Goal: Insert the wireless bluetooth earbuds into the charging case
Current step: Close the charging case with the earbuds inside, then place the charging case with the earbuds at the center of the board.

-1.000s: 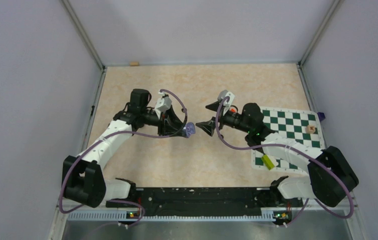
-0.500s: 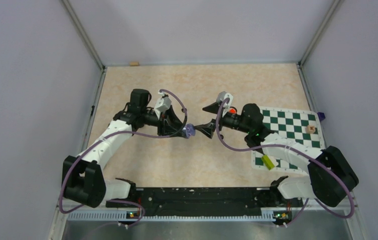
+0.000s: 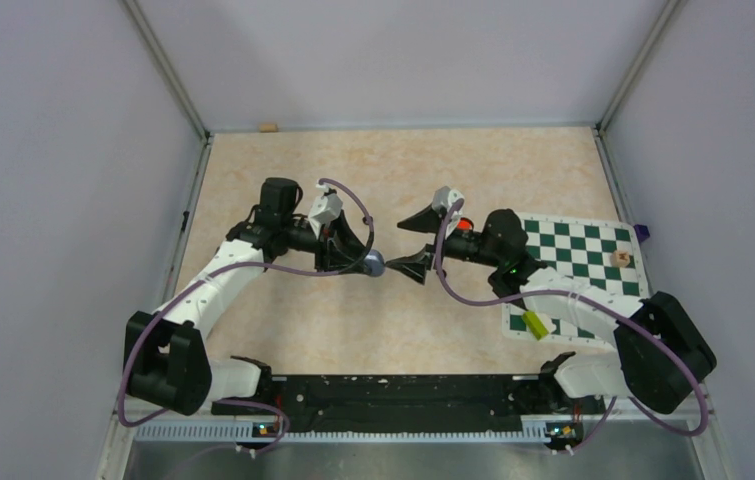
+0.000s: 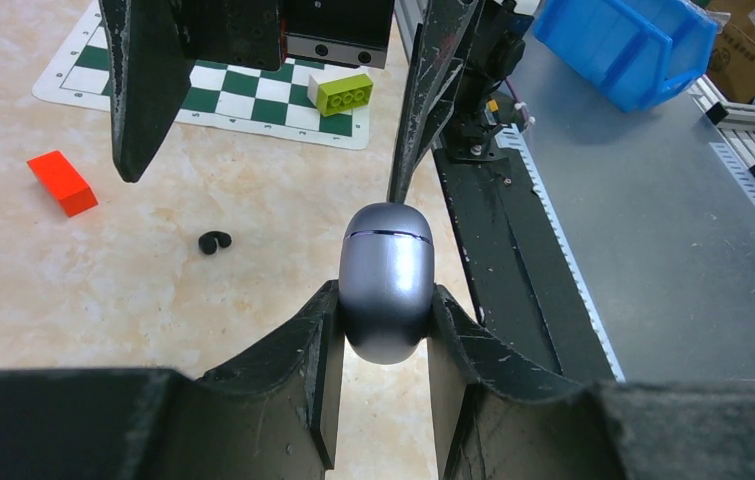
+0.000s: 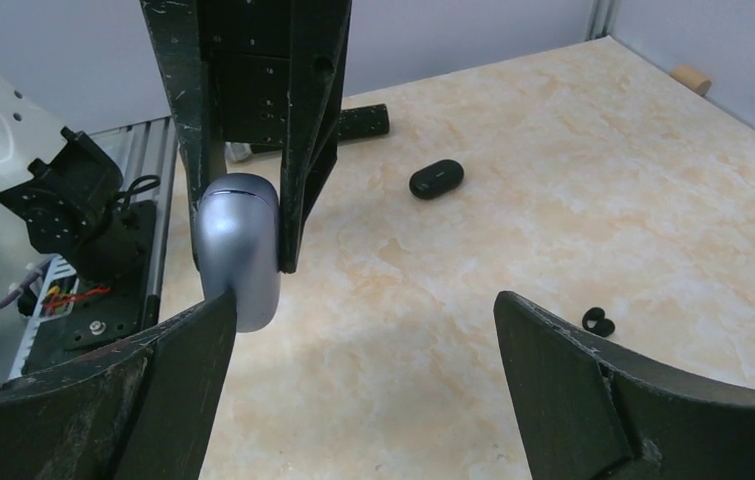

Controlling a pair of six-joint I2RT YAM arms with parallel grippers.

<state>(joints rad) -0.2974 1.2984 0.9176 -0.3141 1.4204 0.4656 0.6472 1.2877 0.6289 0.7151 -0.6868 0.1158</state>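
Now clamped in the left gripper [image 4: 385, 300]: the charging case [image 4: 386, 280], a grey-lilac oval with the lid seam shut. Pressed by one finger on each side. Held off the table [image 3: 283, 170], near the middle of the scene, with the lid end pointing to the right.

Facing it from the right: the right gripper [image 5: 363, 300], spread wide and holding nothing. Near finger with its tip right at the lid end of the case; touching or just apart, cannot tell. Far finger well apart from the case.

Down on the table, under the right gripper: one black earbud [image 4: 215, 241]. Lies free, outside the case and apart from both grippers. Near it, a little farther and more to the right: a red block [image 4: 62, 182].

To the left of the grippers, also on the table: a black oval object [image 5: 436, 179].

On the right side: a green-and-white chessboard mat [image 3: 578, 250], flat on the table, with a green brick [image 3: 535, 323] at its near edge.
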